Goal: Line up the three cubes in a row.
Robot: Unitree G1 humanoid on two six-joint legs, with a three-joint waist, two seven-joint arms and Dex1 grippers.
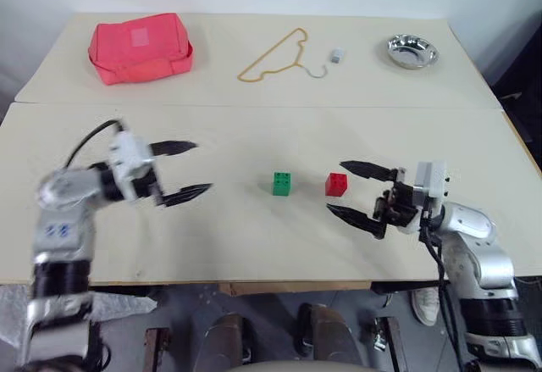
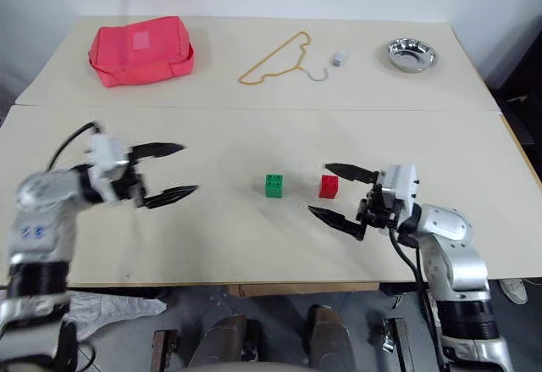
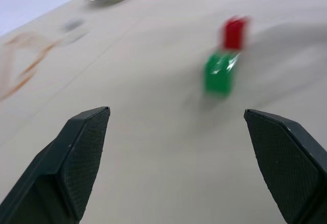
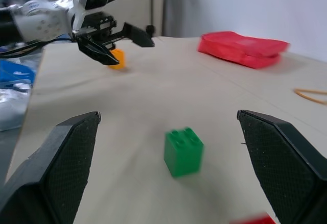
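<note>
Green cube: on the table, near the middle, toward the front edge.
Red cube: just beside the green one, not touching.
Orange cube: behind the left gripper, toward the left edge.
Left gripper: fingers spread, empty.
Right gripper: fingers spread, empty, near the red cube.

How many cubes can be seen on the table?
3. The green cube sits mid-table, the red cube beside it on the right, apart. The orange cube lies far left, behind the left end effector.
</note>
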